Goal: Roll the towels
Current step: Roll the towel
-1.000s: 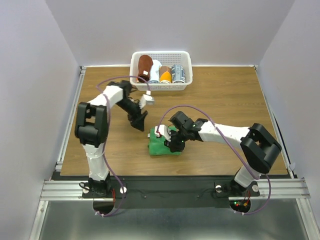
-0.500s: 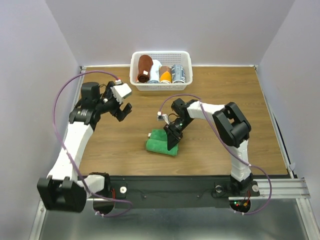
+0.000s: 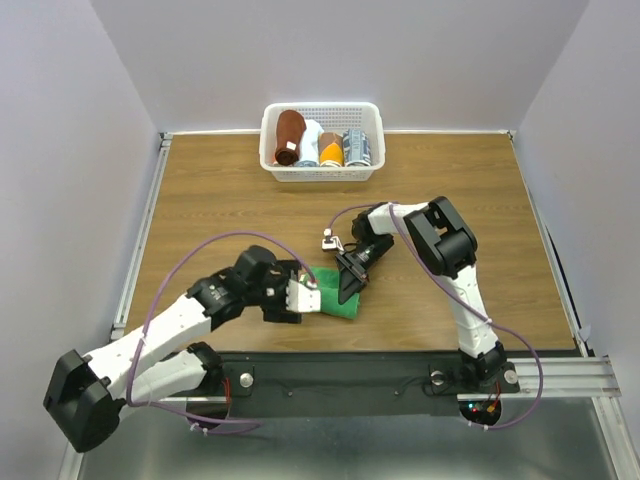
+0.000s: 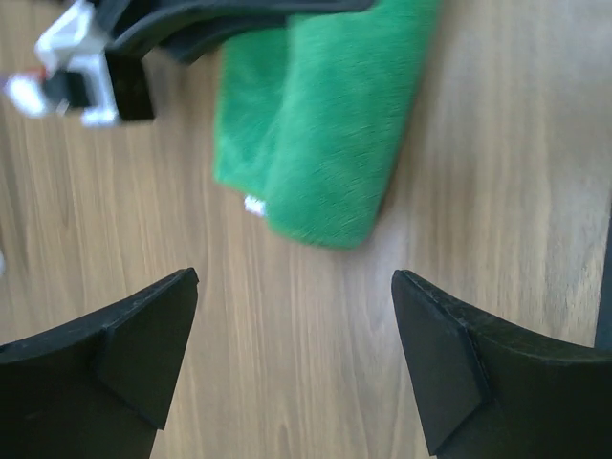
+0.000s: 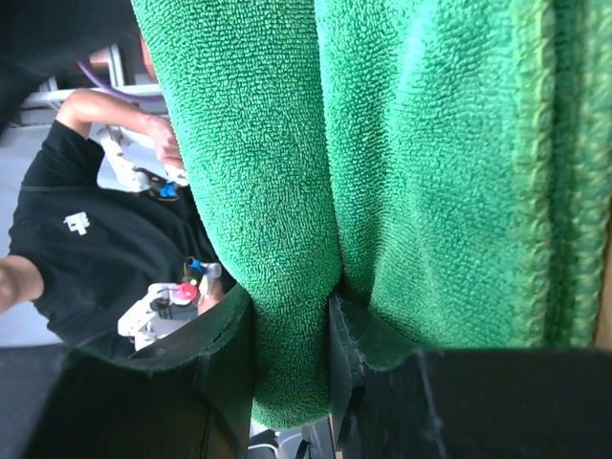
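Right gripper (image 5: pixel 292 320) pinches the green towel (image 4: pixel 325 143) fold; left gripper (image 4: pixel 295 279) spread just short of its end (no contact): grab squarely, roll tight.

Between the wide jaws of my left pincer (image 4: pixel 292 287) there is only bare wood, and the green towel (image 4: pixel 316 134) lies just ahead, so forward I meet cloth. My right pincer (image 3: pixel 349 283) is clamped on the other side of this towel and closes that way. The table (image 3: pixel 220 200) to the left is free to pass. The basket (image 3: pixel 322 172) stands at the far edge, well apart
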Controlling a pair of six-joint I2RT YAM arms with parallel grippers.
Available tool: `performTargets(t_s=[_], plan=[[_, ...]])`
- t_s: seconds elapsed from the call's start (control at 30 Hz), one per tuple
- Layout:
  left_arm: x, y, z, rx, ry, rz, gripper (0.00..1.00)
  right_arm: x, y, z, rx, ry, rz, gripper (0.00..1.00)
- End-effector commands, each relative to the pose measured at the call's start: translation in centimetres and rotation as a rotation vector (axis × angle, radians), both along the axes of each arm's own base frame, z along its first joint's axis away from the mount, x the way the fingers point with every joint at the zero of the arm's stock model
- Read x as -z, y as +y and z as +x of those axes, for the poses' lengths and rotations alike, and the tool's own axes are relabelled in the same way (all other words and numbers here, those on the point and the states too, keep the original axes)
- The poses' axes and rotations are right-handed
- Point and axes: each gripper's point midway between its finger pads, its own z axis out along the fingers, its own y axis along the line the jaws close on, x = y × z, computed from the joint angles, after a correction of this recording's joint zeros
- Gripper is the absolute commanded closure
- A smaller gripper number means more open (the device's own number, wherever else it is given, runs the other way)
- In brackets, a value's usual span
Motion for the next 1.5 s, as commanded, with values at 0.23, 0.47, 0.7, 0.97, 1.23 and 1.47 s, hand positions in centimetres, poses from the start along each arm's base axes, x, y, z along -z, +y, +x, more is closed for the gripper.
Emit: performTargets(t_s=[0.23,0.47,0.7,0.97,1.23,1.47], plan=[[1.7,-6.0,-0.4,0.164,-0.345,0.025,0.24,4.1,-1.4,1.1,-0.087,-0.139,-0.037,0.99],[3.5,-7.4,-0.3,0.189,-0.398,0.029,0.26,4.3,-1.5,1.3,-0.082,-0.137,-0.042,0.99],[6.9,-7.0,-1.0,0.253,-0.368,0.116,0.53,4.2,-1.5,1.5,-0.086,-0.153,-0.044,0.99],[8.7,-6.9,-4.1,0.341,-0.13,0.184,0.83,3.5,-1.2,3.6,-0.091,-0.24,-0.073,0.78],[8.4,-6.3,-7.3,0.371,0.167,0.234,0.92,-2.1,-2.2,12.3,0.065,-0.519,-0.155,0.16],[8.1,-6.4,-6.3,0.277,0.459,0.254,0.92,-10.8,-6.0,18.0,0.272,-0.791,-0.168,0.0]])
